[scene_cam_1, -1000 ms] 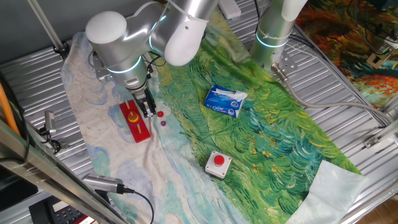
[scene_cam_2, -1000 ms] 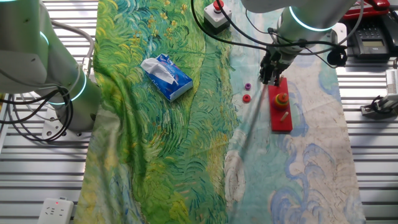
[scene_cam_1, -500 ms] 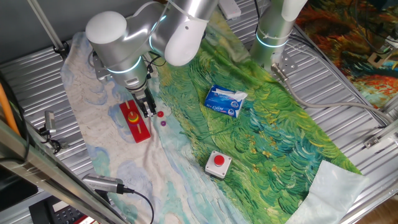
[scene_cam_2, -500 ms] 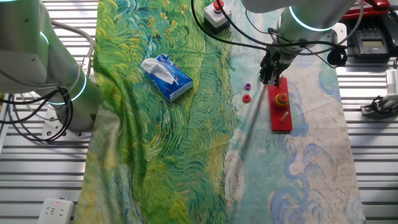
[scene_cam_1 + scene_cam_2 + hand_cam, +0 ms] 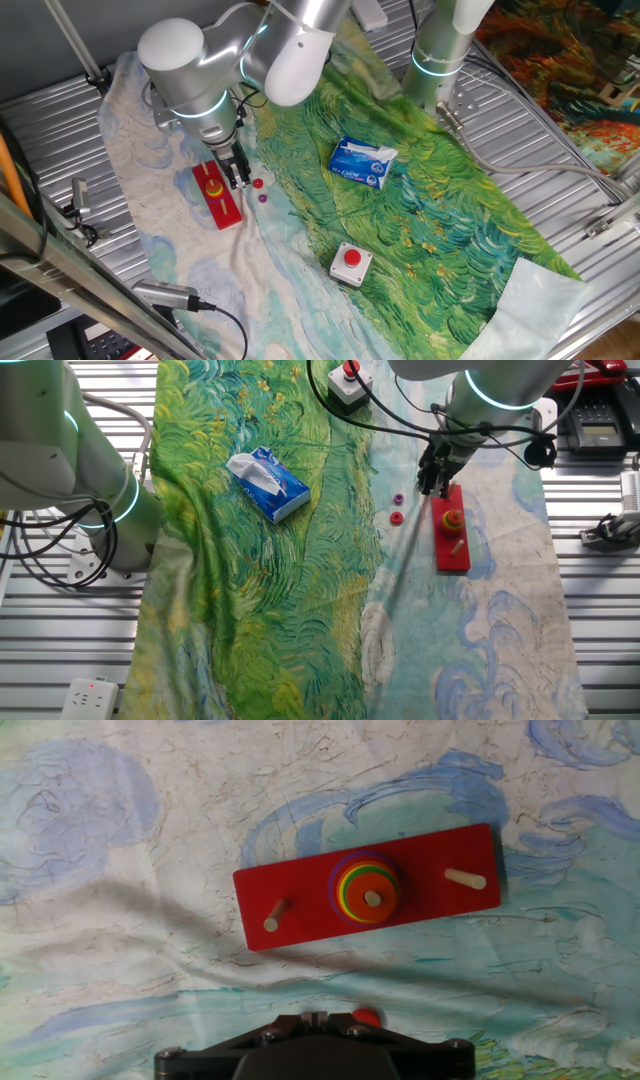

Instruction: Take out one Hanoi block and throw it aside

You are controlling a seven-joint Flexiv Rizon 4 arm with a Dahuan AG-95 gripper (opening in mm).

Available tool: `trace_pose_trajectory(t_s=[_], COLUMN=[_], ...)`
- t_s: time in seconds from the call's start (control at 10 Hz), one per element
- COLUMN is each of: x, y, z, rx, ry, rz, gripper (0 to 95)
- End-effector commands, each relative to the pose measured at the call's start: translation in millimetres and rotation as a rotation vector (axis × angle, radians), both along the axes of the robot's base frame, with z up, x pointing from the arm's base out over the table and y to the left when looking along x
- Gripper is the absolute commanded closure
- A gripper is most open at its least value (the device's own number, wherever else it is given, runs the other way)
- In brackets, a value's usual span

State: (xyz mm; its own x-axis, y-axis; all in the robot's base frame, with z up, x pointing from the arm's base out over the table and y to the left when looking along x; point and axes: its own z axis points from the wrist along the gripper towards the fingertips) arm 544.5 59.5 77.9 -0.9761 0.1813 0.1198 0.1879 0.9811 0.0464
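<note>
The Hanoi block, a tiny red round disc (image 5: 257,183), lies loose on the cloth beside the red base board (image 5: 218,195). It also shows in the other fixed view (image 5: 396,518) and peeks out from behind the gripper body in the hand view (image 5: 367,1016). My gripper (image 5: 238,178) hangs just above the cloth between the board and the disc, and holds nothing. In the hand view the fingertips (image 5: 315,1017) meet at a narrow seam. The board (image 5: 370,888) carries a stack of coloured discs (image 5: 368,890) on its middle peg, and the two outer pegs are bare.
A tiny purple piece (image 5: 263,197) lies next to the red disc. A blue tissue pack (image 5: 363,162) lies on the green cloth. A red button on a white box (image 5: 351,262) stands nearer the front. A second arm's base (image 5: 440,60) stands at the back.
</note>
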Motion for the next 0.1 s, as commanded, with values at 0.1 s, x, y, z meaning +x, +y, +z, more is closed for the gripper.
trace_pose_trajectory(t_s=[0.1], x=[0.0], y=[-0.1], z=[-0.1], rx=[-0.001], ry=[0.000], rz=[-0.003], gripper=[95.0])
